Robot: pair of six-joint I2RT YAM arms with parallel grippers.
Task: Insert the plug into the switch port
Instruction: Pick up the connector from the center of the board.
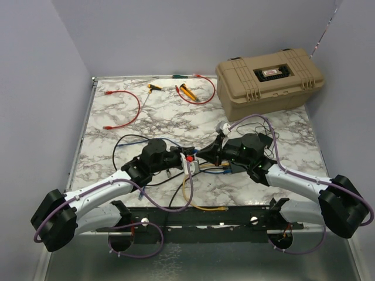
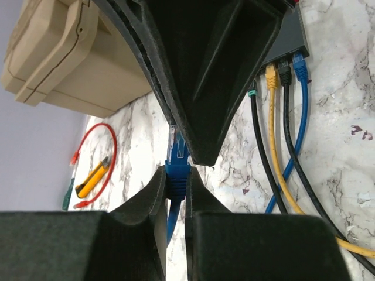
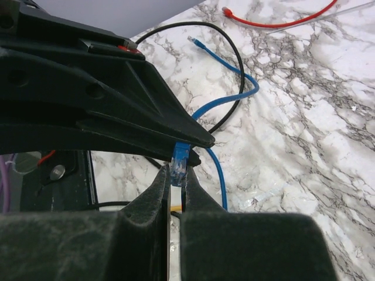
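Left gripper [image 2: 176,175] is closed on the plug [image 2: 174,153]: in its wrist view both fingers press the sides of the blue boot, and the clear tip sticks up past them. Right gripper [image 3: 176,170] is shut on the same plug [image 3: 180,153] from the other side, with its two fingers pinching the blue body just below the tip of the left gripper's finger. The plug is therefore held between the two grippers, above the table [image 1: 158,117] and clear of the marble top.

From above, the two arms meet near the middle of the table, the grippers nose to nose. The plug itself is too small to pick out from there.

The switch [image 2: 290,32] lies flat on the table, close behind the right gripper in the left wrist view. Its port edge faces the camera. Four cables [image 2: 273,117] sit in the ports side by side: black with a green boot, yellow, black, blue. From above the switch seems to be mostly hidden under the right arm, so I cannot place it exactly there.

A blue cable [image 3: 225,102] loops over the marble beyond the right gripper and crosses a black cable [image 3: 234,64]. The tan case [image 1: 269,79] stands at the far right corner.
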